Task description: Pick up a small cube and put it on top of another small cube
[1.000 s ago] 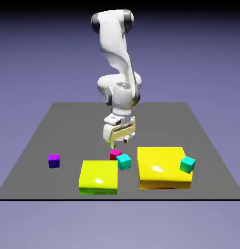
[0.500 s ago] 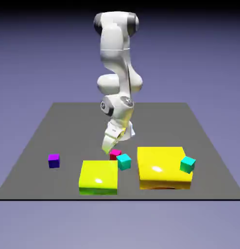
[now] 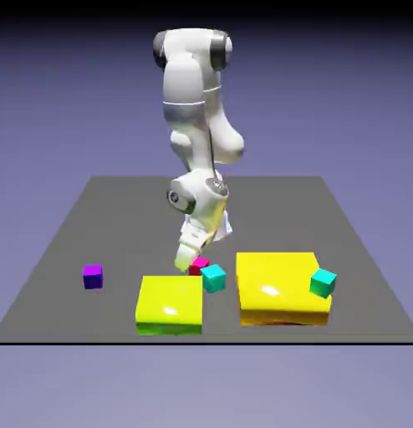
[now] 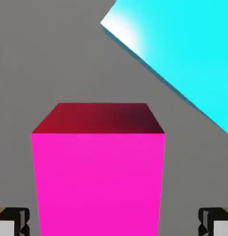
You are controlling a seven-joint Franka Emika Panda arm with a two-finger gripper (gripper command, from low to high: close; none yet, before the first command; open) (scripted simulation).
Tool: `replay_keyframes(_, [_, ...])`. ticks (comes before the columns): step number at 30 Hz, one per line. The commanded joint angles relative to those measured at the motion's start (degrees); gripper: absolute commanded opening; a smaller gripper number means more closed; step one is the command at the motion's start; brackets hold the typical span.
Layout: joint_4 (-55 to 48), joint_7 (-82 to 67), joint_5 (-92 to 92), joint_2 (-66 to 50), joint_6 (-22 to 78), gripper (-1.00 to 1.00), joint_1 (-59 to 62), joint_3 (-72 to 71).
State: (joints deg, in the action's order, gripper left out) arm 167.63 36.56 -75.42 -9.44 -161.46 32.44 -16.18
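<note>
Matte dark grey, the flat table [image 3: 268, 209] lies under everything, and over it the claw [image 4: 114, 226] is spread wide, its small blocky tips on either side of the magenta cube [image 4: 99, 184], which is smooth, sharp-edged and ungripped. Just beside that cube, toward the exterior view's right, sits a glossy teal cube [image 3: 213, 278]; farther right of it is a shiny yellow slab [image 3: 277, 288] with rounded edges and another teal cube [image 3: 323, 283] at its right side, while left of it are a yellow-green block [image 3: 170, 301] and, well apart, a purple cube [image 3: 93, 277].

One fixed frontal view, one hand close-up
</note>
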Motion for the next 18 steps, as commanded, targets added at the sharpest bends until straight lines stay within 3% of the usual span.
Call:
replay_keyframes(1, [-0.28, 0.9, -1.14, -0.78, -0.19, 0.0, 2.08, -1.83])
replay_keyframes(7, [-1.89, 6.04, -7.63, -5.24, -1.25, 0.0, 13.88, -12.2])
replay_keyframes(8, [-1.89, 6.04, -7.63, -5.24, -1.25, -1.0, 13.88, -12.2])
replay_keyframes(18, [0.65, -2.09, 2.63, 1.81, 0.43, -1.0, -4.79, 4.21])
